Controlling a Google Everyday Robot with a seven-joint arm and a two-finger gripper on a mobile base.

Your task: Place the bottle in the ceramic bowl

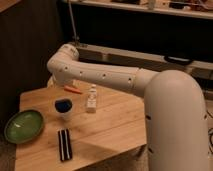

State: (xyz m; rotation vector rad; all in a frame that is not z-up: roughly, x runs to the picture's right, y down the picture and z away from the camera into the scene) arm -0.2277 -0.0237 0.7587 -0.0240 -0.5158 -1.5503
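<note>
Pale wood is making up the counter [112, 127], and the bottle [91, 98] is standing upright on it toward the far side, near the middle. The ceramic bowl [24, 125] is sitting well apart from it at the counter's left edge, its rim reaching out past that edge. A small white cup with blue inside [63, 107] is standing between the two, nearer the bottle. An orange carrot-like piece [73, 90] is lying just beyond the cup, close to the far edge. A black striped block [64, 144] is lying near the front edge.

The white arm [105, 76] is stretching from the right across the far edge and bending at its elbow over the far left corner. The claw [51, 80] is hanging below that bend, mostly hidden, apart from the bottle; whether it is spread or pressed together I cannot tell.

Bare wood is lying open to the right of the bottle as far as the right corner, and in front of the bowl and the cup.
</note>
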